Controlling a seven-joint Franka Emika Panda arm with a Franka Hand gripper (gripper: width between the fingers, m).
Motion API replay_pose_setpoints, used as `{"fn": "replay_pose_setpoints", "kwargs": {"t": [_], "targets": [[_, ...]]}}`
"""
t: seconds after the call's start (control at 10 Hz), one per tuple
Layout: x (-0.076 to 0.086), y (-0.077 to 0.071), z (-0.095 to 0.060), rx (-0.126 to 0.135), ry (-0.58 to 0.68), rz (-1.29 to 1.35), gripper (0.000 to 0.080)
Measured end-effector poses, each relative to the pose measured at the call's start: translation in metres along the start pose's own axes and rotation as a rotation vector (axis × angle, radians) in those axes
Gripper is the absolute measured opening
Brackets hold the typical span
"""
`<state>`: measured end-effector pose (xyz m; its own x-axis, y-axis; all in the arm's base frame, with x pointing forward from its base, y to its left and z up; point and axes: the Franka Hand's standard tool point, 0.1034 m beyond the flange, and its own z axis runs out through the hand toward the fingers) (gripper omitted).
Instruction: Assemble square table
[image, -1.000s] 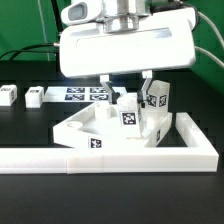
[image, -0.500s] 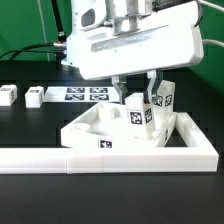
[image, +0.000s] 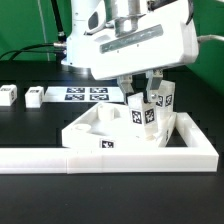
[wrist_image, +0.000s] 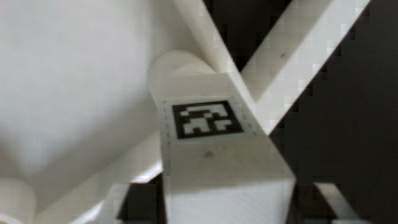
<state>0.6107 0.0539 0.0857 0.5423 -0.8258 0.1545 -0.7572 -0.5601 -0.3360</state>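
Observation:
The white square tabletop (image: 92, 130) lies upside down inside the corner of the L-shaped wall. A white tagged leg (image: 141, 113) is held tilted over it, and a second leg (image: 161, 99) stands just behind, toward the exterior view's right. My gripper (image: 140, 94) hangs tilted over the nearer leg with a finger on each side. In the wrist view the leg (wrist_image: 221, 150) fills the middle, with a finger against each side, so the gripper (wrist_image: 228, 206) is closed on it. The tabletop (wrist_image: 71, 90) shows behind.
The long low white L-shaped wall (image: 110, 158) runs along the front and up the exterior view's right side (image: 196, 135). Two loose tagged legs (image: 8, 95) (image: 33, 96) lie at the far left. The marker board (image: 86, 95) lies flat behind the tabletop.
The gripper has twisted and shifted a little toward the exterior view's right, the leg turning with it. Its jaws have stayed closed on the leg.

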Motion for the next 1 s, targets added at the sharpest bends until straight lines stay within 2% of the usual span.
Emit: {"fn": "replay_pose_setpoints", "kwargs": {"t": [0.1,0.2,0.3,0.5,1.0], "targets": [[0.0003,-0.0001,0.0001,-0.001,0.001,-0.063,0.0568],[0.0015,0.0005,0.0001,-0.001,0.001,-0.137,0.0568],[0.0033,0.0015,0.0002,-0.001,0.003,-0.171,0.0633],[0.0073,0.0037,0.0008,-0.003,0.009,-0.396,0.0644],[0.0031,0.0006,0.0032,-0.021,-0.016,-0.894,0.0649]]}}
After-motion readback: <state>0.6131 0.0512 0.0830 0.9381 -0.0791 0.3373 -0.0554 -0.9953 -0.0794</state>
